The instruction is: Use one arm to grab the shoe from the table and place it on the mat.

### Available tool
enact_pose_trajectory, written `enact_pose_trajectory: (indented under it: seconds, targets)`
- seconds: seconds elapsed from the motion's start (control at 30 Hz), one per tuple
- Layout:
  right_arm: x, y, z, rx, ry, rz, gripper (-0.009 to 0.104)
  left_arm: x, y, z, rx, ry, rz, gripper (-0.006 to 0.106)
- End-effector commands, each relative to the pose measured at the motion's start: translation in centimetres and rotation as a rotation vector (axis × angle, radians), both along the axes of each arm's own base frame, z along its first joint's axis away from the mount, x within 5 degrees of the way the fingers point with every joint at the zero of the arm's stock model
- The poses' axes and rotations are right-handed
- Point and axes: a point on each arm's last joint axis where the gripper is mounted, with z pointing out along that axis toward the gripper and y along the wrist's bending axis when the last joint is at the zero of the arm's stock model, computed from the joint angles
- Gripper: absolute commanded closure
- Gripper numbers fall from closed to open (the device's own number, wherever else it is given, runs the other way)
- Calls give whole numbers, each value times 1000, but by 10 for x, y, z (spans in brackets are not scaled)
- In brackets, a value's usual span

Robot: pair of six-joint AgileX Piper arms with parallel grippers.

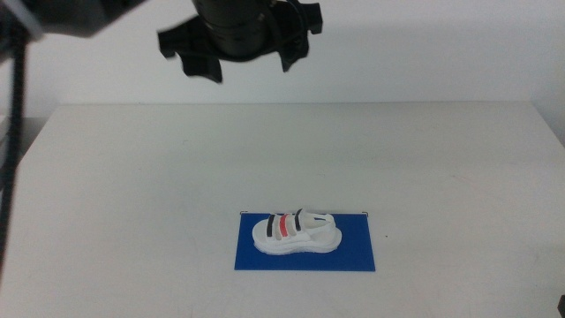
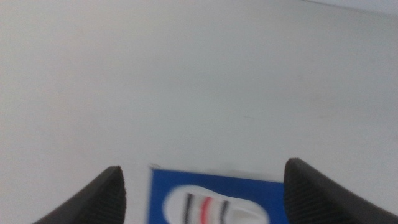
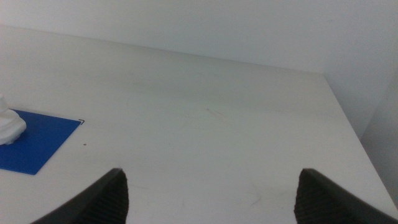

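Note:
The white shoe (image 1: 297, 232) with two black straps and one red strap lies on the dark blue mat (image 1: 356, 254) near the front middle of the white table (image 1: 132, 159). My left gripper (image 1: 243, 55) hangs high above the shoe, open and empty. Its wrist view shows the open jaws (image 2: 204, 169) looking down on the shoe (image 2: 211, 208) and the mat (image 2: 160, 186). My right gripper (image 3: 212, 175) is open and empty, out of the middle view. Its wrist view shows one end of the shoe (image 3: 9, 127) on the mat (image 3: 37, 144).
The dark left arm (image 1: 79, 13) and its black cable (image 1: 11, 132) run along the picture's top and left edge. The table's right edge (image 3: 348, 118) borders a pale wall.

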Motion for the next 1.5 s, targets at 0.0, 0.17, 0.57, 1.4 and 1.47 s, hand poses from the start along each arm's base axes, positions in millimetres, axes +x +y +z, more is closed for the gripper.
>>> enact_pose_trajectory:
  seconds: [0.0, 0.17, 0.57, 1.4, 1.47]
  targets:
    - [1, 0, 5, -16, -65, 5, 17, -15, 26, 33, 62, -67, -26, 16]
    - [1, 0, 5, -16, -65, 5, 17, -18, 64, 39, 63, -151, -43, 16]
    - [1, 0, 5, -16, -65, 5, 17, -81, 161, -38, -151, -518, -24, 16]
    - [1, 0, 5, -16, -65, 5, 17, -249, 230, -184, 189, -931, 146, 16]
    - [1, 0, 5, -16, -65, 5, 17, -250, 229, -196, 158, -933, 156, 16]
